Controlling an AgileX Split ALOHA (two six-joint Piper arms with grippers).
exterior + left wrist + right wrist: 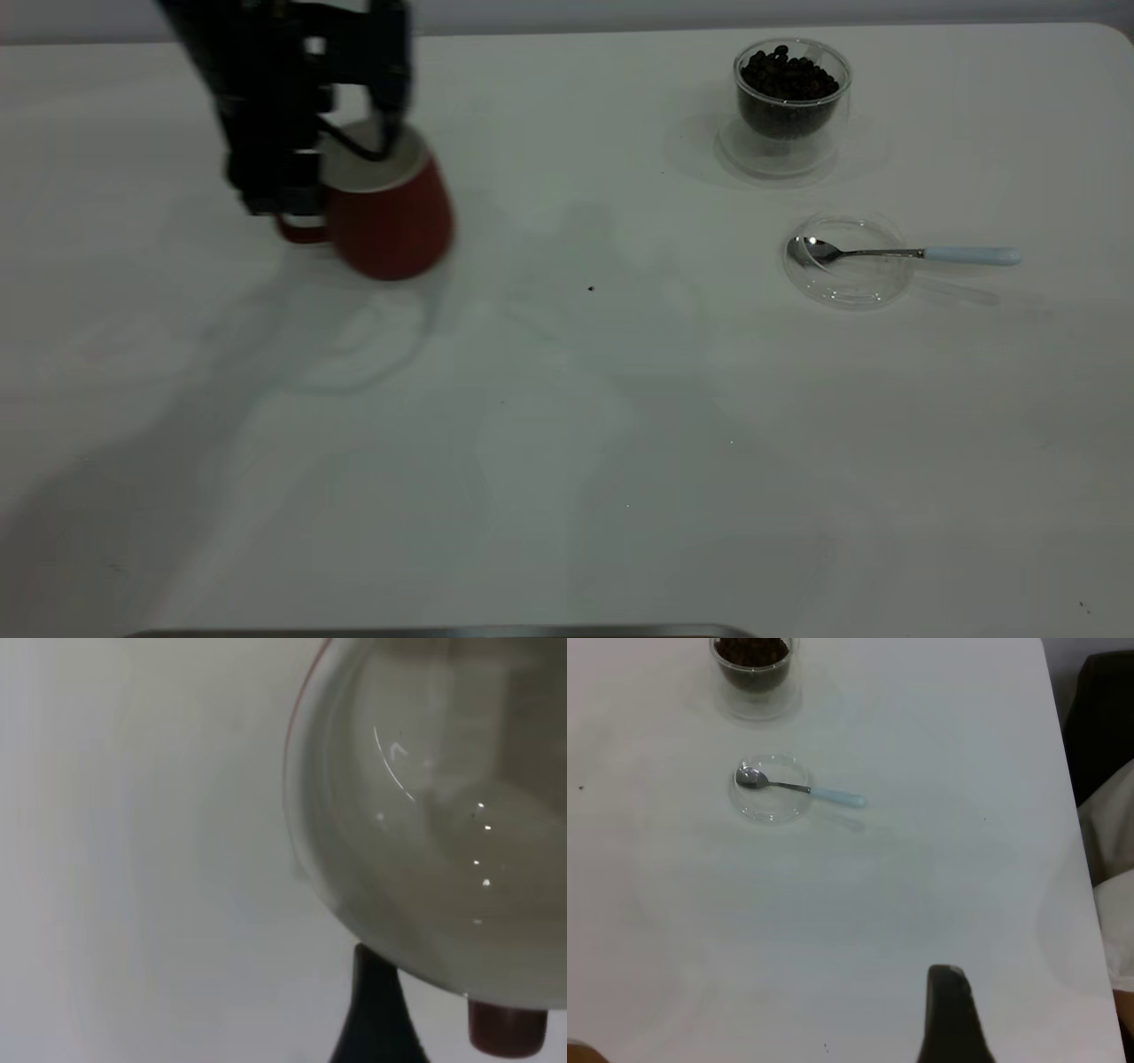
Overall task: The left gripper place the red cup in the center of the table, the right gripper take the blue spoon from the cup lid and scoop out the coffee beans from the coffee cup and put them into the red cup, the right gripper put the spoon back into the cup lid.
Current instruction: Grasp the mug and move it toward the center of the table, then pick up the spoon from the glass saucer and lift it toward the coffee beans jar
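My left gripper (354,159) is shut on the rim of the red cup (390,221) and holds it just above the table at the far left. The left wrist view shows the cup's pale inside (425,815), its red handle (507,1032) and one dark finger (376,1019) outside the wall. The blue-handled spoon (886,254) lies with its bowl in the clear cup lid (849,283) at the right. The glass coffee cup (788,97) full of beans stands behind it. My right gripper (950,1019) shows only in its wrist view, well away from the spoon (802,790).
A single dark speck (591,287) lies near the table's middle. The table's right edge (1063,815) is close to the right arm, with dark and white things beyond it. The lid (771,806) and coffee cup (753,660) lie far ahead of the right gripper.
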